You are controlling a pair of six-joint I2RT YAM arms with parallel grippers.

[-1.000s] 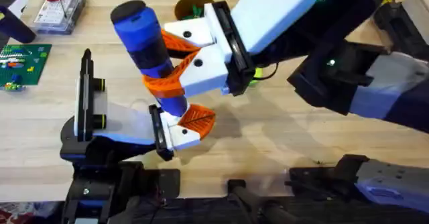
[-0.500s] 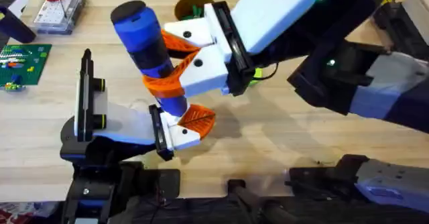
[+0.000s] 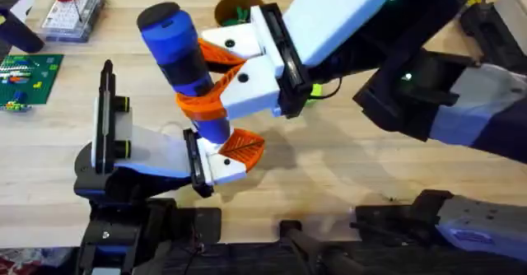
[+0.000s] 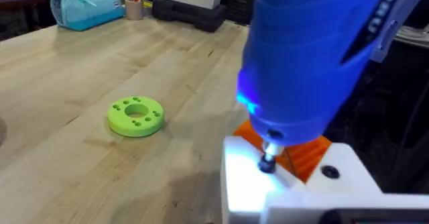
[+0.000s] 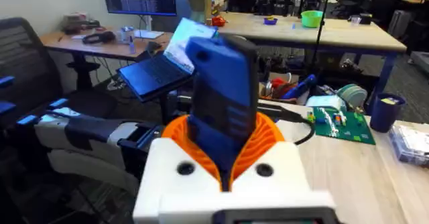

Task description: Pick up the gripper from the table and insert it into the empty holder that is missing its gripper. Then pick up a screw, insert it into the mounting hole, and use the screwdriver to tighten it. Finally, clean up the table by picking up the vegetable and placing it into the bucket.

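Screwdriver (image 3: pixel 183 65) being grasped upright by right gripper (image 3: pixel 216 76), bit being pressed at left gripper (image 3: pixel 226 151); left gripper state indiscernible.

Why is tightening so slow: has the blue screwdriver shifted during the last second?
No. In the overhead view the blue screwdriver keeps its place relative to the green circuit board.

The blue screwdriver (image 4: pixel 315 63) is seen very close and large, held upright, with a blue light glowing on its lower body. Its thin silver bit (image 4: pixel 269 158) is pointed down at a white part, beside an orange ribbed pad (image 4: pixel 305 158). A lime-green round disc with holes (image 4: pixel 135 115) is lying flat on the wooden desk (image 4: pixel 80 70), well apart from the screwdriver. A light blue pouch (image 4: pixel 87 6) is placed at the far edge.
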